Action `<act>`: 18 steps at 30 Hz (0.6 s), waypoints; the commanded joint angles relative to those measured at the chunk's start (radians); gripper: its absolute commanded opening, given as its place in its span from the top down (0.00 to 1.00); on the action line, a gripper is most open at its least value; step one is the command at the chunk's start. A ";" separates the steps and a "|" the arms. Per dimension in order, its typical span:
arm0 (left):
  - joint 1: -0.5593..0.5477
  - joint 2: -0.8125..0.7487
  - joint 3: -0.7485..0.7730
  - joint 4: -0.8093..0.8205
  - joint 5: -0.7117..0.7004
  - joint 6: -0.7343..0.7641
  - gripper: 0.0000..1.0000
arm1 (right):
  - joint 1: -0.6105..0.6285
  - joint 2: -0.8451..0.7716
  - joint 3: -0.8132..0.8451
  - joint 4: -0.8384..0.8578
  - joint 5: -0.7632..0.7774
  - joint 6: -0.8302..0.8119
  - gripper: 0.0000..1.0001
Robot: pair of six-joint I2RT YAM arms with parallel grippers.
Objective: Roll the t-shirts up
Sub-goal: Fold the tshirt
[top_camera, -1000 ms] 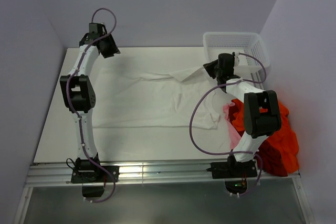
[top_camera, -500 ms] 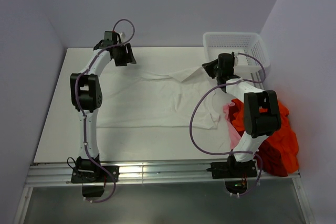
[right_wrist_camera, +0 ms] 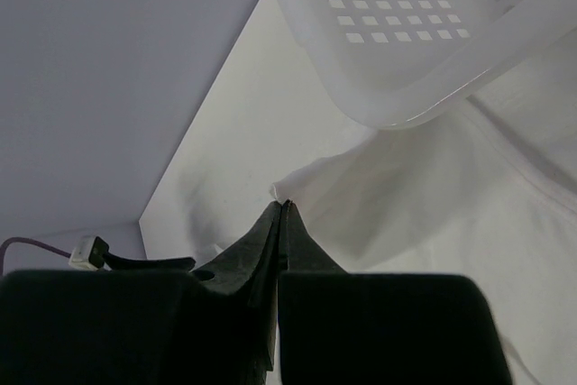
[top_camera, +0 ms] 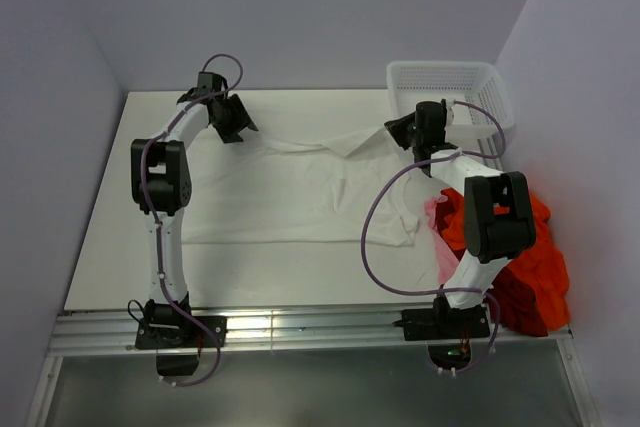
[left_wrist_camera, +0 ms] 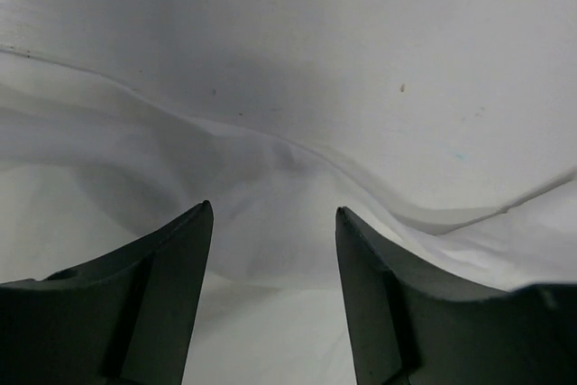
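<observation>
The rolling has not begun, as far as can be judged; the white t-shirt [top_camera: 290, 187] lies spread flat across the middle of the table [top_camera: 115, 267], with no rolled section anywhere along it, only a few soft ridges and one raised fold at its far right corner; the left gripper [top_camera: 236, 125] hangs over the shirt's far left edge with its jaws standing apart and nothing between them, and the left wrist view shows the wavy cloth border directly beneath the gap; the right gripper [top_camera: 400, 132] sits by the far right corner, close beside the white mesh basket [top_camera: 445, 72], its jaws pressed fully together with their tips right at a cloth corner, though whether they actually pinch that corner cannot be told; the orange-red t-shirts [top_camera: 520, 247] lie heaped at the right edge of the table, behind the right arm, unspread and unrolled; so the work looks to be at the stage of taking hold of the far edge, with the roll of the white shirt and the whole orange-red pile left to do.
</observation>
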 commanded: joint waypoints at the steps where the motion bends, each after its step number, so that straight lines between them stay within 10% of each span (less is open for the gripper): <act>1: -0.001 -0.078 0.067 -0.004 -0.027 -0.086 0.38 | -0.008 0.002 0.026 0.034 0.006 0.002 1.00; 18: -0.002 -0.008 0.121 0.036 -0.034 -0.187 0.42 | -0.010 0.005 0.036 0.028 0.003 0.002 1.00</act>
